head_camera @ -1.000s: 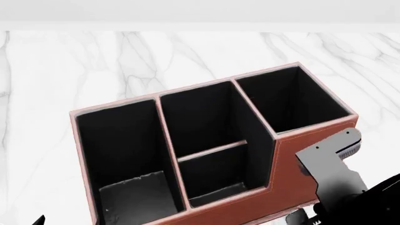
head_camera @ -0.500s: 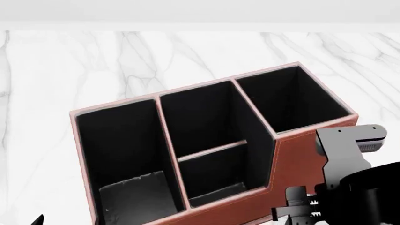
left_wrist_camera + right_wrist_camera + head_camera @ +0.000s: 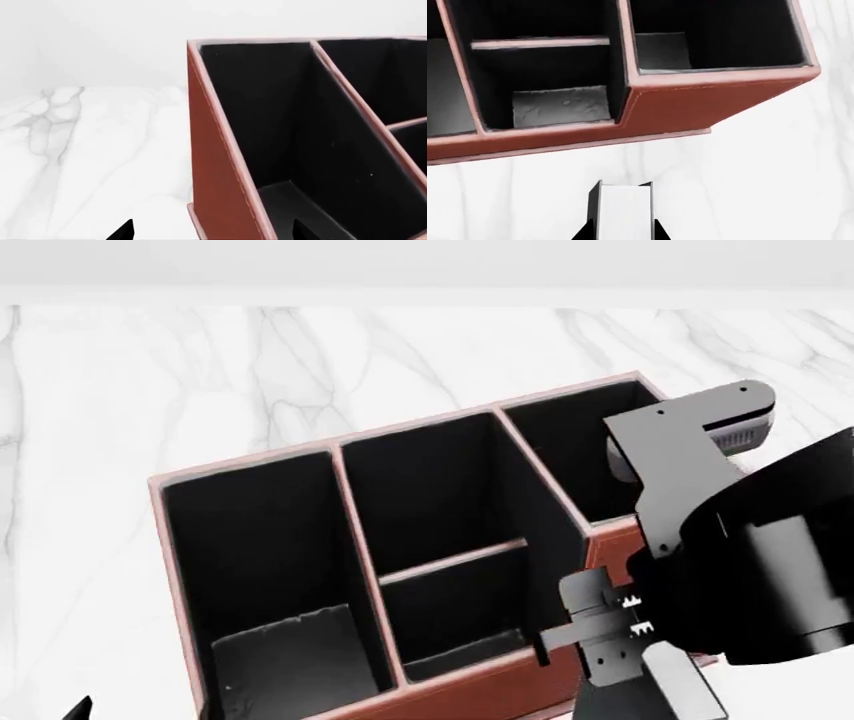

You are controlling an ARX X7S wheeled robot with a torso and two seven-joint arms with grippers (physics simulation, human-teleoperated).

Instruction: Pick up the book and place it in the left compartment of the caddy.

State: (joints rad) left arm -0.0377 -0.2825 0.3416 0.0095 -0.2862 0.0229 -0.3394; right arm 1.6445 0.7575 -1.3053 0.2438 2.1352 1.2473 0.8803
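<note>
I have the thick black-covered book with white page edges (image 3: 622,210) pinched in the right gripper (image 3: 622,232); in the right wrist view its pale page block stands between the two dark fingertips, raised over the white marble tabletop (image 3: 747,175) just off the caddy's front wall. So the pick looks done, and I judge I am in the carry.

The reddish-brown leather-look caddy with black lining (image 3: 621,545) sits in the middle of the tabletop. In the head view my right arm crosses in front of its right end, over the tall square bay. The long undivided left compartment (image 3: 274,570) lies at the far end from the book, with the crossbar bay between them, and nothing stands in it.

The left gripper (image 3: 210,235) hangs by the caddy's left outer wall; only two dark tips show, set wide apart with the wall's corner between them and gripping nothing.

Next I would need to bring the book across the caddy's front, above the rim, line its thin side with the long bay, and then lower it.
</note>
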